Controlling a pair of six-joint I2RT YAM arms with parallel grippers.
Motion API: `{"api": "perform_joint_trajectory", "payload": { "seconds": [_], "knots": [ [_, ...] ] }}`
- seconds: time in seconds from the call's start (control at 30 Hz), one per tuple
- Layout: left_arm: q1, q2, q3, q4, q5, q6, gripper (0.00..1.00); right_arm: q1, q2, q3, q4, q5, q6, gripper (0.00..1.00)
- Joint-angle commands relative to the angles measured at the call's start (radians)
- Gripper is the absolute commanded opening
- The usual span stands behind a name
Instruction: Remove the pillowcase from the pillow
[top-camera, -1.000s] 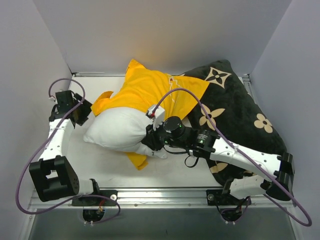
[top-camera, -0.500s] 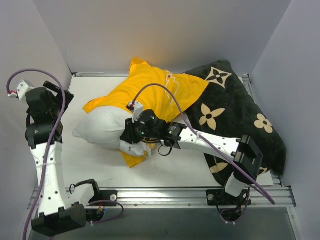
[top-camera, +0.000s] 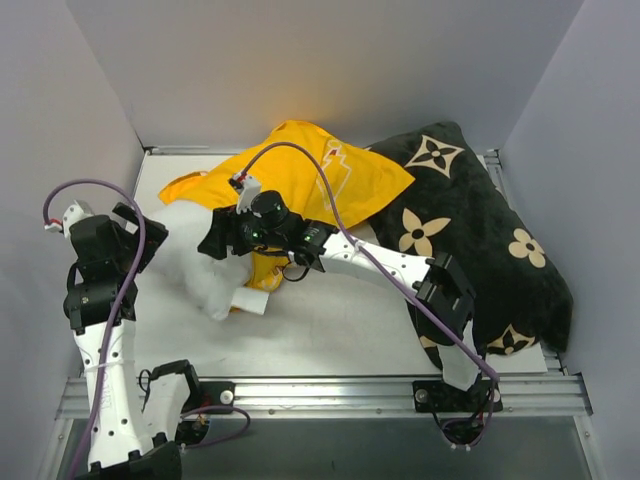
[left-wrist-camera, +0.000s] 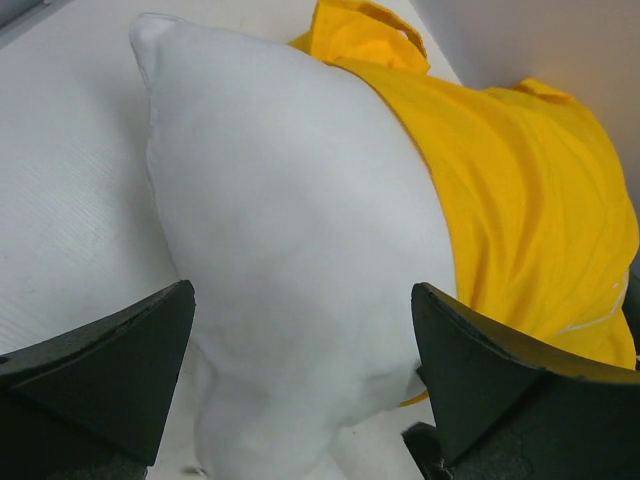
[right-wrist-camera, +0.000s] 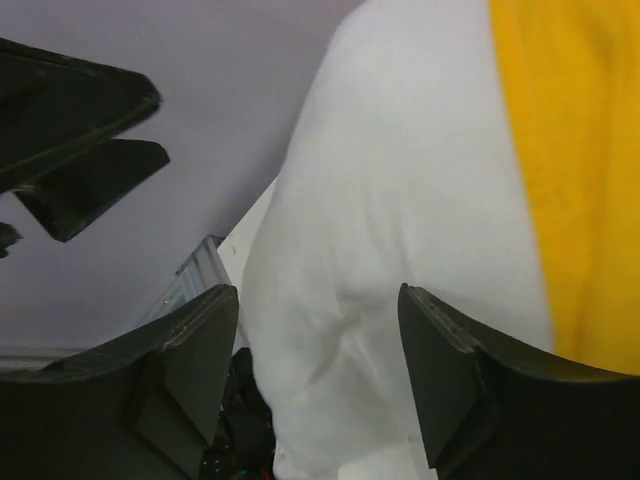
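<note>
Your right gripper (right-wrist-camera: 318, 295) has just loosed the pillow (left-wrist-camera: 290, 200), jaws part-open; your left gripper (left-wrist-camera: 302, 295) gapes wide and empty, so the pillowcase (left-wrist-camera: 520, 200) remains partly on.

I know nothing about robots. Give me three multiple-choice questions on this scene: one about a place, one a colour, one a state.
1. Where does the black flowered pillow lie? A) right of the table B) left C) middle
2. What colour is the pillowcase? A) blue B) yellow C) green
3. The left gripper is: A) shut on fabric B) shut empty C) open
Answers: 1A, it fills the right side in the top view; 2B, the fabric is bright yellow; 3C, its fingers stand wide apart beside the white pillow.
</note>
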Motion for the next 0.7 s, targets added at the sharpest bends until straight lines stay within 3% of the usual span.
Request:
{"api": "perform_joint_trajectory", "payload": {
  "seconds": [0.0,0.03,0.23,0.43,0.6,0.67],
  "knots": [
    [-0.005,-0.017,-0.046,-0.002,0.054,0.028,0.98,-0.014,-0.145,-0.047,0.048,-0.025,-0.052,0.68],
    [-0.005,-0.015,-0.064,-0.001,0.063,0.031,0.98,-0.012,-0.16,-0.061,0.056,-0.026,-0.059,0.72],
    [-0.082,-0.026,-0.099,-0.001,0.037,0.052,0.97,-0.016,-0.268,-0.149,-0.095,0.171,-0.102,0.73],
    [-0.356,0.026,-0.076,-0.004,-0.141,0.112,0.97,-0.019,-0.306,-0.27,-0.124,0.305,-0.147,0.72],
    [-0.614,0.103,-0.05,-0.025,-0.341,0.146,0.97,-0.045,-0.28,-0.333,-0.114,0.294,-0.145,0.68],
    [-0.651,0.13,-0.046,-0.04,-0.38,0.152,0.97,-0.054,-0.251,-0.344,-0.105,0.241,-0.145,0.65]
  ]
}}
